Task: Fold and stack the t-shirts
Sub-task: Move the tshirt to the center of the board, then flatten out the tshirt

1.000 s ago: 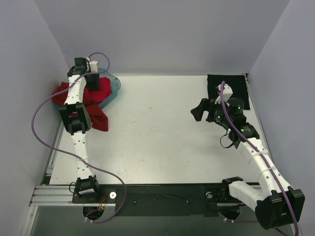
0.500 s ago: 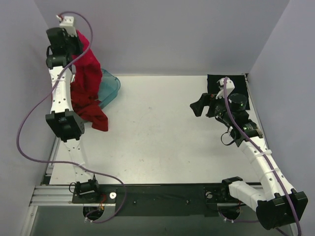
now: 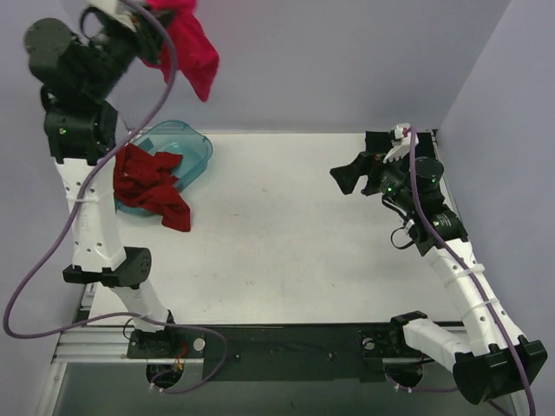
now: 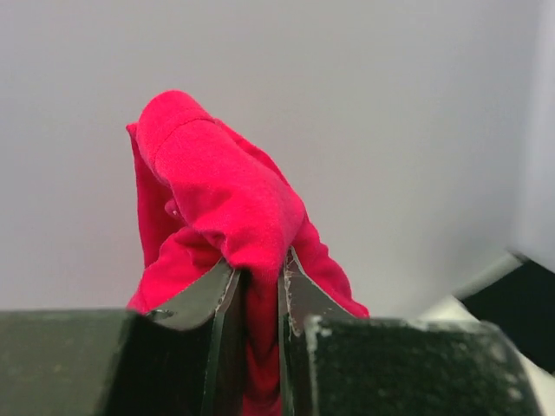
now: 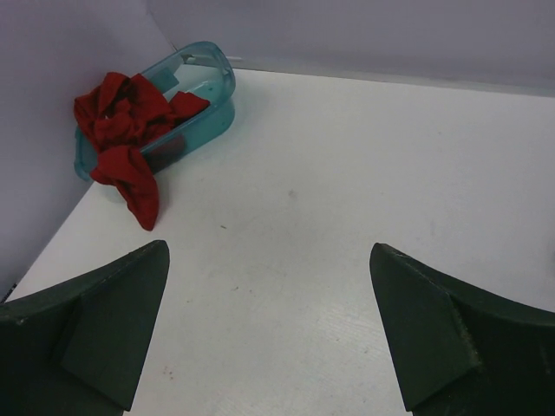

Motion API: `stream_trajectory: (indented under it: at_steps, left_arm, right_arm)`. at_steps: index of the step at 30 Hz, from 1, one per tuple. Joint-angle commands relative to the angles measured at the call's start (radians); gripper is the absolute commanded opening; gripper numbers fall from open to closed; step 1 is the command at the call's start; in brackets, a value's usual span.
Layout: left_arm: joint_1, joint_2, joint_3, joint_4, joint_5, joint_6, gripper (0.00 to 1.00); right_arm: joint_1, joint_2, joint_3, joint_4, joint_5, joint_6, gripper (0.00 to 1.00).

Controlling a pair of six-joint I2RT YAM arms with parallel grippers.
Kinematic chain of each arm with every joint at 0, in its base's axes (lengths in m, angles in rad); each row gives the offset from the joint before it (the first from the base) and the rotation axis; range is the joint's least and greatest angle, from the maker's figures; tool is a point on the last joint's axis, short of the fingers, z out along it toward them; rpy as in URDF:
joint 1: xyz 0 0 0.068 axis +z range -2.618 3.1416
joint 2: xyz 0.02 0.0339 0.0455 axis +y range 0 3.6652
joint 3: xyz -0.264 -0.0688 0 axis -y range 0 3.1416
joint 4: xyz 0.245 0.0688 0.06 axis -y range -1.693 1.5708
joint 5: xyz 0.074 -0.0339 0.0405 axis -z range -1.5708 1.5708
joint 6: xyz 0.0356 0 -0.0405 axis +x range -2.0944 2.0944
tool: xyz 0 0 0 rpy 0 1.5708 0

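My left gripper (image 3: 156, 22) is raised high at the far left and is shut on the crimson-pink t-shirt (image 3: 192, 43), which hangs bunched from it; the left wrist view shows the cloth (image 4: 225, 199) pinched between the jaws. The brick-red t-shirt (image 3: 149, 184) lies crumpled in the teal tub and spills over its near edge; it also shows in the right wrist view (image 5: 121, 130). The black t-shirt (image 3: 423, 149) lies flat at the far right, partly hidden by my right arm. My right gripper (image 3: 345, 180) is open and empty, above the table at the right.
The translucent teal tub (image 3: 192, 152) stands at the far left of the white table (image 3: 286, 234); it also shows in the right wrist view (image 5: 208, 95). Grey walls close the back and both sides. A purple cable loops beside the left arm.
My left gripper has lifted the crimson-pink t-shirt out of the tub, up and to the right. The brick-red shirt stays in the tub. My right gripper has moved slightly away from me.
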Motion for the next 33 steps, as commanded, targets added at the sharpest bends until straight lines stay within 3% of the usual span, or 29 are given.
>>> stream_trajectory:
  at_steps: [1, 11, 13, 14, 15, 18, 22, 24, 27, 29, 33]
  left_arm:
    - [-0.2, 0.012, -0.141, -0.348, 0.131, 0.16, 0.0]
    - [-0.57, 0.041, -0.638, -0.588, 0.134, 0.49, 0.0]
    - [-0.642, 0.066, -0.689, -0.631, 0.13, 0.551, 0.24]
    - [-0.683, 0.077, -0.704, -0.655, 0.154, 0.585, 0.61]
    - [-0.709, 0.078, -0.706, -0.666, 0.175, 0.593, 0.85]
    - [-0.716, 0.075, -0.663, -0.73, 0.371, 0.61, 0.87]
    - [-0.661, 0.06, -0.619, -0.78, 0.456, 0.603, 0.88]
    - [-0.574, 0.032, -0.669, -0.714, 0.449, 0.514, 0.88]
    - [-0.423, -0.029, -0.817, -0.59, 0.314, 0.379, 0.88]
    - [-0.37, -0.063, -0.894, -0.553, 0.225, 0.392, 0.88]
    - [-0.285, -0.115, -1.02, -0.513, 0.202, 0.388, 0.88]
  right_arm:
    - [0.007, -0.031, 0.076, 0.022, -0.038, 0.047, 0.95]
    - [-0.041, -0.103, 0.068, -0.285, 0.042, 0.062, 0.95]
    - [-0.048, -0.117, 0.045, -0.32, 0.071, 0.068, 0.94]
    - [-0.05, -0.117, 0.036, -0.351, 0.083, 0.071, 0.93]
    - [-0.051, -0.113, 0.032, -0.366, 0.117, 0.07, 0.92]
    - [-0.054, -0.074, 0.032, -0.457, 0.201, 0.074, 0.88]
    - [-0.05, 0.036, 0.013, -0.483, 0.188, 0.096, 0.78]
    - [-0.032, 0.122, 0.006, -0.491, 0.154, 0.096, 0.73]
    - [0.021, 0.248, 0.015, -0.52, 0.162, 0.079, 0.73]
    - [0.053, 0.338, 0.022, -0.529, 0.142, 0.062, 0.74]
    - [0.129, 0.511, 0.038, -0.483, 0.03, -0.033, 0.75]
